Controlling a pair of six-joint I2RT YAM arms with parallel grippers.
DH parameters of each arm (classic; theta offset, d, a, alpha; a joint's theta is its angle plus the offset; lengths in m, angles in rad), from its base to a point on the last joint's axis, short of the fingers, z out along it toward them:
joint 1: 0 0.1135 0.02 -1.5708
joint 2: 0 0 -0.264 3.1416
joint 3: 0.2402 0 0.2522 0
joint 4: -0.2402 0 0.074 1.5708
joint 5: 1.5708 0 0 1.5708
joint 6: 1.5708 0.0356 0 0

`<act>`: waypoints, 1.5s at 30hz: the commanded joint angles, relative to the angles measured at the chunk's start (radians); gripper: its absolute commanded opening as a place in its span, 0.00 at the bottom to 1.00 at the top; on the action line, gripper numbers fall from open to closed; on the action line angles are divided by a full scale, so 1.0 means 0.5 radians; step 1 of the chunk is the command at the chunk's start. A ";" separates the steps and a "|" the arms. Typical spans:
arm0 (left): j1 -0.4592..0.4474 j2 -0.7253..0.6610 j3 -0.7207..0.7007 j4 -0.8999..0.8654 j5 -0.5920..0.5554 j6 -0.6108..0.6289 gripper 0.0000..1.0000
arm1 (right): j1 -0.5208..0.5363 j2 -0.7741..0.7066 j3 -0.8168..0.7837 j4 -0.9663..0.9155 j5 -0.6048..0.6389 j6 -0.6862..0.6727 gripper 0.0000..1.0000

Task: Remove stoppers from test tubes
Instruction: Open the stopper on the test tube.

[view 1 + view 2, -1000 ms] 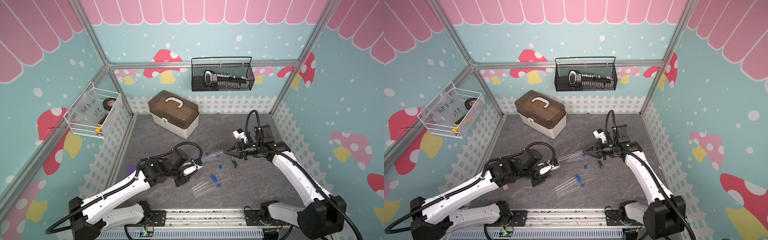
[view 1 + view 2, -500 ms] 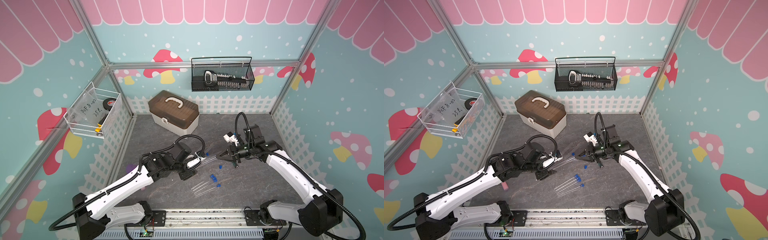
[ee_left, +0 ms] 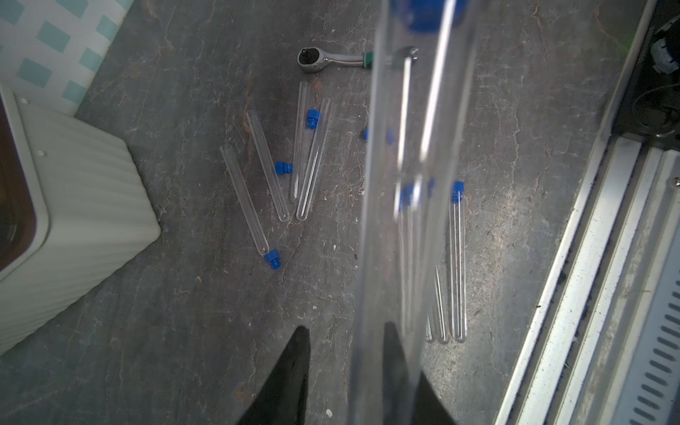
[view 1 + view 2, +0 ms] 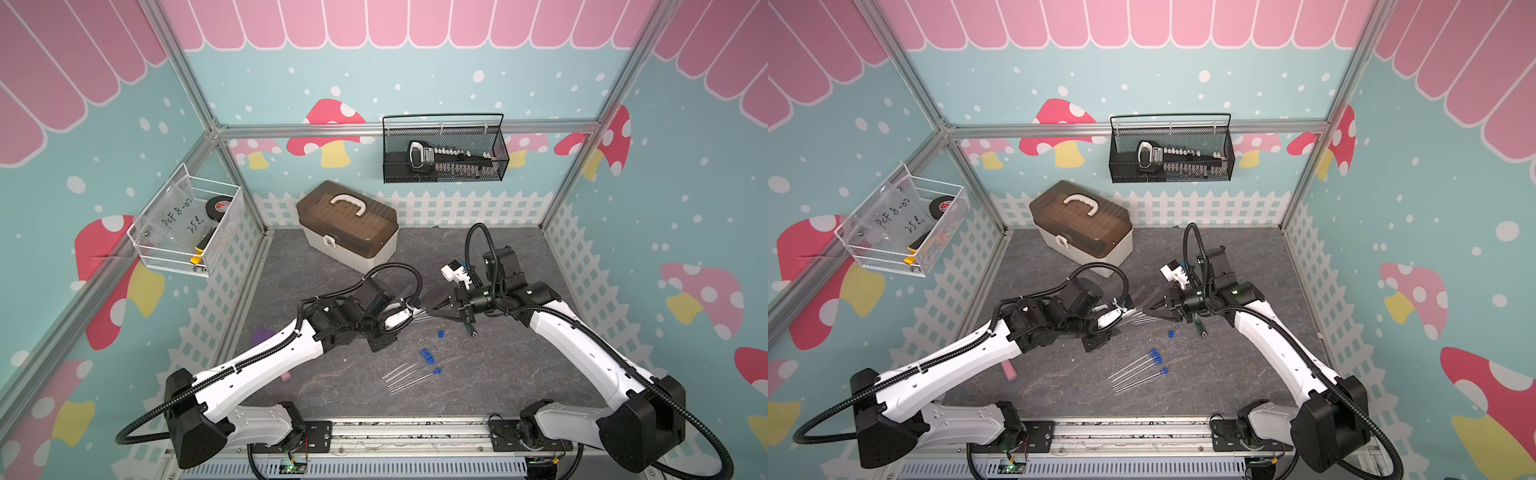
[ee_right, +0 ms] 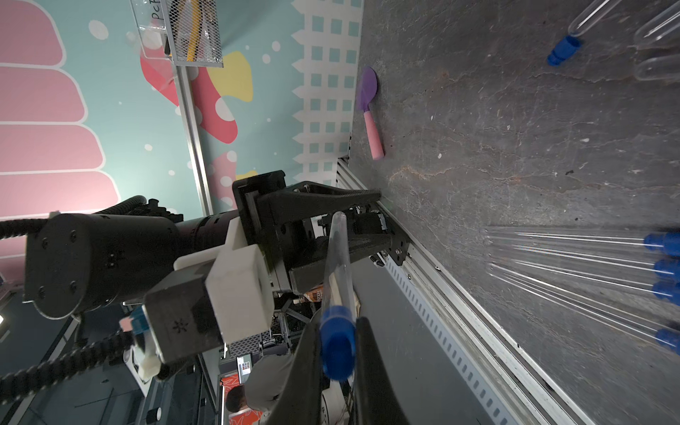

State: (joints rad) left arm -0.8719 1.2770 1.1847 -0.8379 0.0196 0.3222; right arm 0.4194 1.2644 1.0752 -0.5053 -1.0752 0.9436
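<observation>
A clear test tube (image 5: 336,257) hangs in the air between my two arms, above the grey floor. My right gripper (image 5: 337,323) is shut on its blue stopper (image 5: 336,342). My left gripper (image 3: 347,327) stands round the tube's (image 3: 382,220) other end, open: the glass lies against one finger with a gap to the other. In both top views the grippers (image 4: 432,309) (image 4: 1144,309) meet mid-floor. Several stoppered test tubes (image 4: 409,374) (image 3: 457,257) lie near the front. Bare tubes (image 3: 265,165) and loose stoppers (image 3: 272,258) (image 4: 441,333) lie on the floor.
A brown-lidded toolbox (image 4: 347,226) stands at the back. A ratchet wrench (image 3: 323,60) lies beside the bare tubes. A pink-handled purple scoop (image 5: 369,110) lies at the left wall. A black wire basket (image 4: 444,153) and a white one (image 4: 187,226) hang on the walls.
The two arms have come together mid-floor. The right gripper carried the stoppered tube leftward. My left gripper moved toward the right one, opened wide, then narrowed round the tube's free end.
</observation>
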 commanded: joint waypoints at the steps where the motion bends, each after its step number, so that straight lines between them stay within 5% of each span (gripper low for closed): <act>1: -0.007 0.013 0.048 0.019 0.034 0.036 0.27 | 0.014 0.027 0.010 0.041 -0.064 0.003 0.00; 9: -0.017 0.019 0.015 -0.002 -0.008 0.064 0.00 | 0.013 0.048 -0.012 0.043 -0.077 -0.016 0.02; 13: -0.017 -0.001 0.000 -0.021 -0.039 0.089 0.00 | 0.008 0.044 -0.012 0.038 -0.092 -0.021 0.30; 17: -0.017 -0.024 -0.021 -0.030 -0.045 0.095 0.00 | 0.004 0.048 0.000 0.040 -0.104 -0.022 0.37; 37: -0.053 -0.038 -0.041 -0.052 -0.028 0.123 0.00 | 0.003 0.079 0.017 0.047 -0.106 -0.003 0.31; 45: -0.056 -0.018 -0.027 -0.063 -0.038 0.122 0.00 | 0.005 0.107 0.019 0.047 -0.136 -0.019 0.12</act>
State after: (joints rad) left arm -0.8925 1.2751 1.1694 -0.8524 -0.0006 0.3527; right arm 0.4191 1.3102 1.0733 -0.4877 -1.1187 0.9451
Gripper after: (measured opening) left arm 0.122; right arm 0.141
